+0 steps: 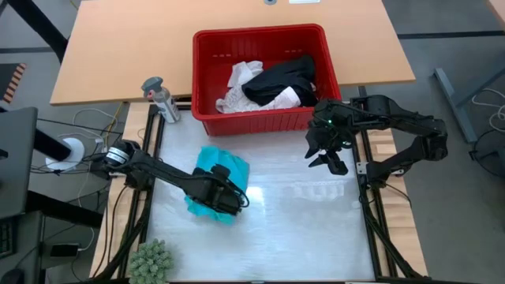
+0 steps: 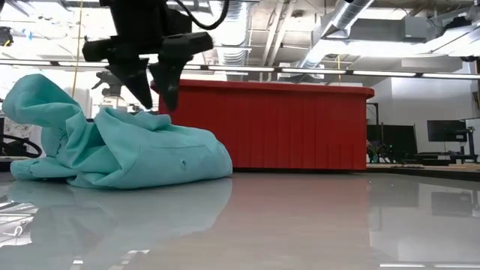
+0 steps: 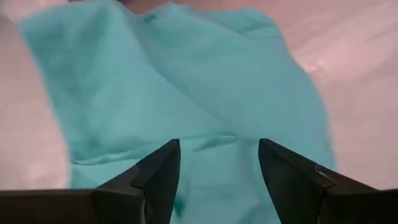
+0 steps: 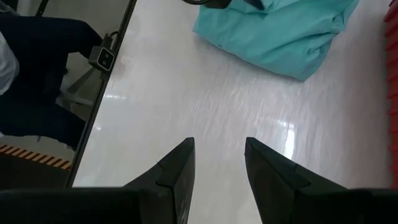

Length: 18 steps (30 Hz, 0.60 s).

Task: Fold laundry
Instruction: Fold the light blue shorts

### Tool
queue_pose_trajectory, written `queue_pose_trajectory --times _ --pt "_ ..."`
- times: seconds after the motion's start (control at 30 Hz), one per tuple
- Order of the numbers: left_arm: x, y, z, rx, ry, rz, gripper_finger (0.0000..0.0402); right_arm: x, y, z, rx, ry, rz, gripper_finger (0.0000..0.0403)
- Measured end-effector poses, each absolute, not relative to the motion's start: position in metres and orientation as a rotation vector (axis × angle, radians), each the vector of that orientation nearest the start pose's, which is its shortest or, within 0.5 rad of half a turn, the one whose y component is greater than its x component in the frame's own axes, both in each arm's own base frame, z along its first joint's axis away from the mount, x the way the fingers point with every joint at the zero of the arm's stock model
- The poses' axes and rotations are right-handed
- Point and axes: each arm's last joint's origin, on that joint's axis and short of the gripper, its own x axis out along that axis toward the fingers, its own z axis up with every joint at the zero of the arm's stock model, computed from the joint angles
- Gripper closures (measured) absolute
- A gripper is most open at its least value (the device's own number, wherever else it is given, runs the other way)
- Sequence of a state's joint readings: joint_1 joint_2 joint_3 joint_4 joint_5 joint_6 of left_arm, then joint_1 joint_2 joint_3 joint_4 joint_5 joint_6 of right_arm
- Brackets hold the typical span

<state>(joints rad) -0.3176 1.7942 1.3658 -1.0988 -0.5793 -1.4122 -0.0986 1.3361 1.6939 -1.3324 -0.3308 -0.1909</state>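
A teal garment (image 1: 229, 170) lies crumpled on the white table, left of centre, with one end standing up in a hump (image 2: 34, 94). My left gripper (image 1: 233, 197) hangs close above it, open, fingers (image 2: 142, 90) pointing down with nothing between them. In the left wrist view the teal cloth (image 3: 186, 93) fills the space beyond the open fingers. My right gripper (image 1: 327, 158) hovers open in the air by the red basket's front right corner, the bare table below it (image 4: 219, 143). Black (image 1: 280, 79) and white (image 1: 241, 79) garments lie in the basket.
The red basket (image 1: 260, 31) stands at the table's far edge. A grey bottle (image 1: 162, 99) is left of it, and a small green fuzzy plant (image 1: 151, 260) sits at the near left corner. Glossy tabletop (image 1: 308, 221) stretches right of the teal garment. A person's dark legs (image 4: 43, 74) are beside the table.
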Motion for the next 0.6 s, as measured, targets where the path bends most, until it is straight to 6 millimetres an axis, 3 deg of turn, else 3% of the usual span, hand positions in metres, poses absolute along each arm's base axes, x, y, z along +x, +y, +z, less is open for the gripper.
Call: queue_pose_trajectory --times 0.27,0.47,0.6 --pt "0.335 -0.088 0.183 -0.504 1.068 1.071 0.0196 0.220 -0.012 0.424 0.033 0.927 0.303 0.0237" --pt "0.334 -0.091 0.192 -0.486 1.032 1.130 0.0202 0.220 -0.012 0.424 0.032 0.928 0.304 0.0237" --pt "0.334 -0.095 0.208 -0.455 0.982 1.148 0.0236 0.220 -0.012 0.424 0.025 0.926 0.307 0.0237"
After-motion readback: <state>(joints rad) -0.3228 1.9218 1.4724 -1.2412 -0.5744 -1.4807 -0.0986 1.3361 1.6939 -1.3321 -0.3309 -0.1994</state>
